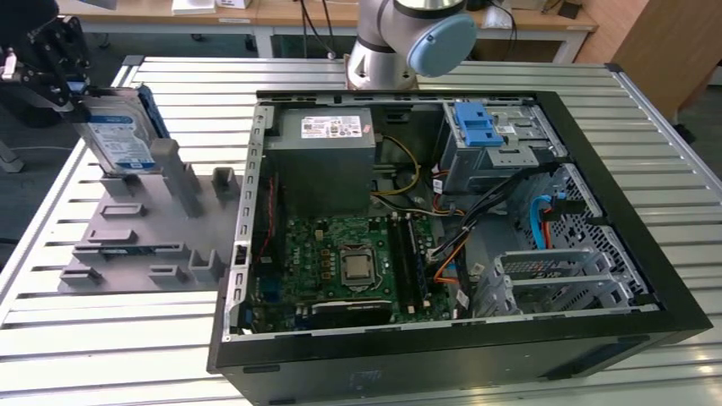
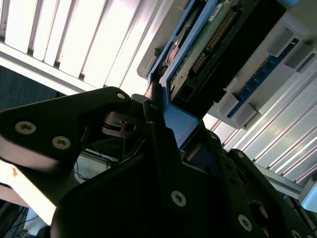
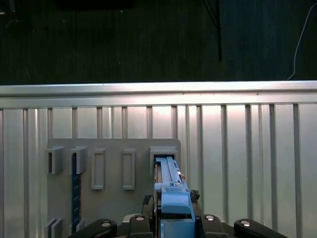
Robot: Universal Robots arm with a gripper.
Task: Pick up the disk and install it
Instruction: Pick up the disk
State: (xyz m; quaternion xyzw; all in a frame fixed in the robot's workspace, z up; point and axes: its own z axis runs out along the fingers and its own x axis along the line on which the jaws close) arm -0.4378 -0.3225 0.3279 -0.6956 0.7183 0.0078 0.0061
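In the exterior view the gripper (image 1: pixel 74 87) is at ten o'clock from the open case (image 1: pixel 451 374), above a grey rack (image 1: pixel 135 245) that lies on the slatted table (image 1: pixel 113 338). Its jaws are closed on the upper edge of the disk (image 1: pixel 117 135). The disk stands almost upright, a little tilted, with its label turned to the camera and a blue rail along its side. Its lower end is at a slot of the rack, at the twelve o'clock end of it. I cannot tell if it sits in the slot or hangs just above it.

In the first wrist view the gripper (image 3: pixel 173 218) looks straight down. The blue rail of the disk (image 3: pixel 171 183) runs between its fingers (image 3: pixel 140 218) to one slot of the rack (image 3: pixel 114 203).

In the second wrist view the gripper (image 2: pixel 168 129) clamps the blue end of the disk (image 2: pixel 208 44), and the green circuit board of the disk faces this camera.

Inside the case, the power supply (image 1: pixel 327 148) is at eleven o'clock, a blue latch (image 1: pixel 478 125) at one o'clock, and the motherboard (image 1: pixel 338 262) at seven o'clock. The arm's base (image 1: pixel 395 42) stands at twelve o'clock from the case.
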